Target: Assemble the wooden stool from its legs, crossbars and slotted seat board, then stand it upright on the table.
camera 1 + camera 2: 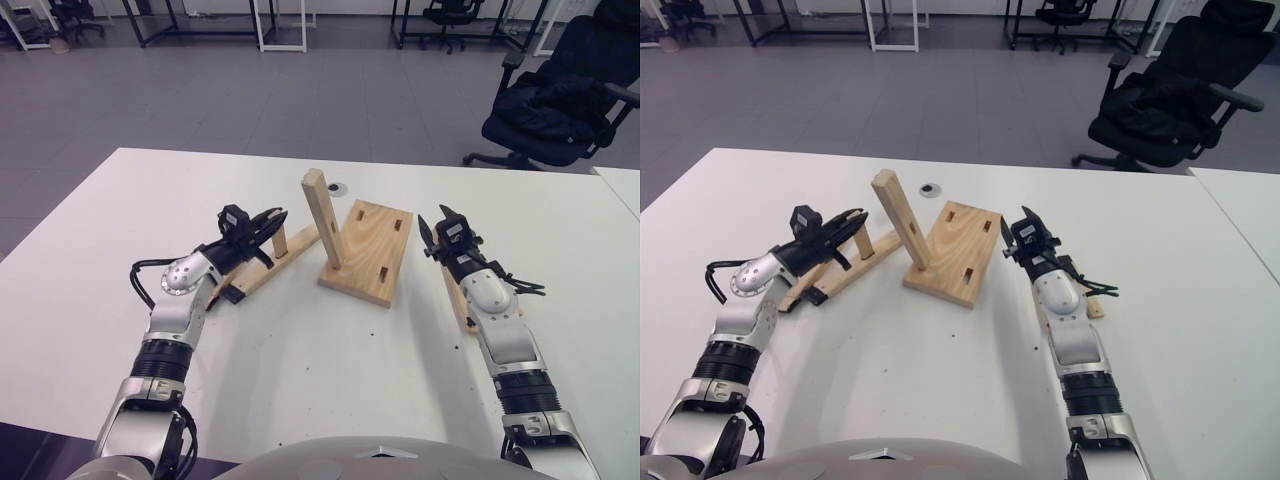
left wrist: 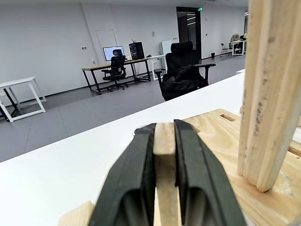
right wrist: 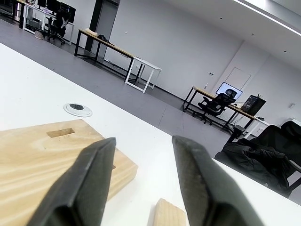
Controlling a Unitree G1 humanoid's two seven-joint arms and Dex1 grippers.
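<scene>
Got the pale slotted wooden seat board [image 1: 372,262] lying mid white tabletop [image 1: 300,350], 1 square wooden leg [image 1: 322,215] stuck in a slot, leaning. Seeing the left tool [image 1: 272,220] clamped on a short wooden crossbar [image 1: 282,243] just left of the board. Also got the right tool [image 1: 433,220] spread apart beside the board's right edge, near another wooden stick [image 3: 167,215].

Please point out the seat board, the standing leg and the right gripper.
seat board [image 1: 372,248], left eye view, bare top face.
standing leg [image 1: 323,222], left eye view, mid-length.
right gripper [image 1: 432,216], left eye view, between open fingertips.
</scene>
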